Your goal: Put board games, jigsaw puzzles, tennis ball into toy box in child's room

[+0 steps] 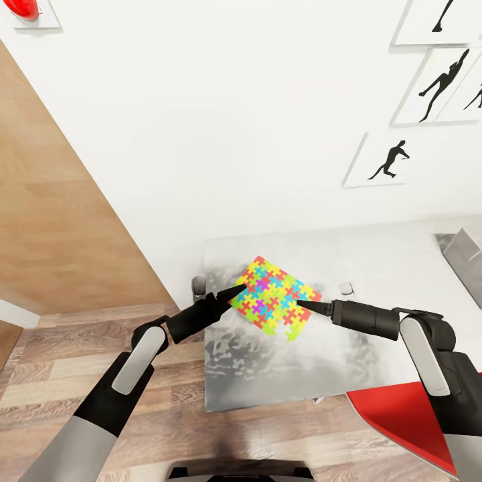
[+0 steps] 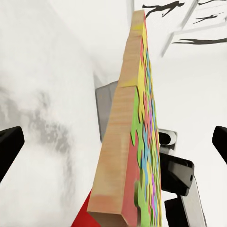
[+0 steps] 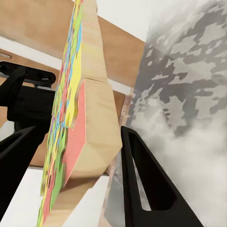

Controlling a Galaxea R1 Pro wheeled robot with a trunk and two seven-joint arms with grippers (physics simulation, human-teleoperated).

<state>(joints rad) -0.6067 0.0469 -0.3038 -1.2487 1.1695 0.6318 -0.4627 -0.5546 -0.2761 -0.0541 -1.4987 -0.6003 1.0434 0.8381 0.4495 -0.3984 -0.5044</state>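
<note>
The grey mottled table [image 1: 375,268] stands against the white wall [image 1: 234,120], which carries black silhouette pictures [image 1: 395,161] at the far right. A wooden panel [image 1: 53,221] rises at the left, and a red object [image 1: 402,415] lies at the near right, under the table edge.

Above the left part of the table, the colourful jigsaw puzzle [image 1: 276,298] is held in the air between the two arms, with its face tilted up toward the head camera. At the far right edge of the table, a grey slanted piece [image 1: 465,258] may be part of the toy box, but I cannot tell for sure.

The left gripper [image 1: 235,292] touches the left corner of the puzzle; in the left wrist view its fingers [image 2: 9,149] stand wide apart on both sides of the board edge, not pressing it. The right gripper [image 1: 308,305] meets the right edge, and its fingers [image 3: 144,184] pinch the board.

I judge the step to be the carrying of one puzzle to the toy box. The next move calls for taking the board to the right while the grasp is kept firm, because a thin board can slip.
</note>
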